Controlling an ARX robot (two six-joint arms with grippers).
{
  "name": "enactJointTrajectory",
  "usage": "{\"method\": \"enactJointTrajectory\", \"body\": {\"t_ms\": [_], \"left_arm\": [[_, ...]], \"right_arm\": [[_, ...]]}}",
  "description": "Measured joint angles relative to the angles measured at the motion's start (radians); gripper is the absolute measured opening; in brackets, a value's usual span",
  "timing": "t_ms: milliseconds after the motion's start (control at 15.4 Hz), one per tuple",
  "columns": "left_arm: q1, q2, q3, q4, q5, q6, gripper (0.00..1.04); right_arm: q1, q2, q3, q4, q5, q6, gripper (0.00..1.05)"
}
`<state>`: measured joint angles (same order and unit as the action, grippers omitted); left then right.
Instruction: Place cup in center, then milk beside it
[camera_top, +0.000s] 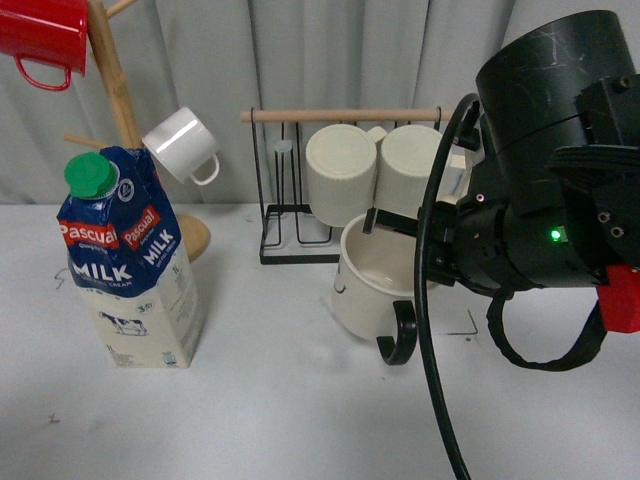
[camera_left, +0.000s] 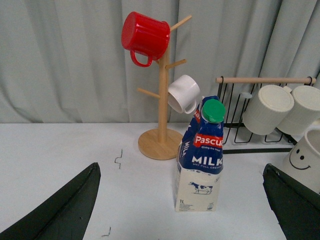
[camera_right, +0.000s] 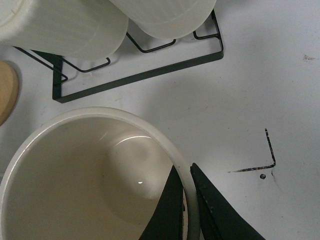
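Observation:
The cup (camera_top: 362, 285), a wide cream mug, has its black handle (camera_top: 398, 340) pointing toward me and sits in front of the wire rack, right of the table's middle. My right gripper (camera_right: 187, 182) is shut on the cup (camera_right: 90, 175), one finger inside the rim and one outside. I cannot tell whether the cup touches the table. Its smiley face shows in the left wrist view, on the cup (camera_left: 304, 159). The milk (camera_top: 130, 270) stands upright at the left. My left gripper (camera_left: 181, 169) is open, back from the milk (camera_left: 200, 160), which shows between its fingers (camera_left: 65, 210).
A wooden mug tree (camera_top: 115, 90) behind the milk carries a red mug (camera_top: 40, 40) and a small white mug (camera_top: 182, 145). A black wire rack (camera_top: 290, 235) holds ribbed cream mugs (camera_top: 345, 170). A black corner mark (camera_right: 270, 160) is drawn on the white table beside the cup.

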<state>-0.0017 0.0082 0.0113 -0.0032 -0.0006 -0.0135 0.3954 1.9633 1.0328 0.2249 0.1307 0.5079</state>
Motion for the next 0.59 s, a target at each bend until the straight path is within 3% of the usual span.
{"method": "enactJointTrajectory", "body": {"t_ms": [585], "left_arm": [[0.000, 0.000, 0.000, 0.000, 0.000, 0.000, 0.98]], "right_arm": [[0.044, 0.084, 0.095, -0.114, 0.003, -0.003, 0.03]]}}
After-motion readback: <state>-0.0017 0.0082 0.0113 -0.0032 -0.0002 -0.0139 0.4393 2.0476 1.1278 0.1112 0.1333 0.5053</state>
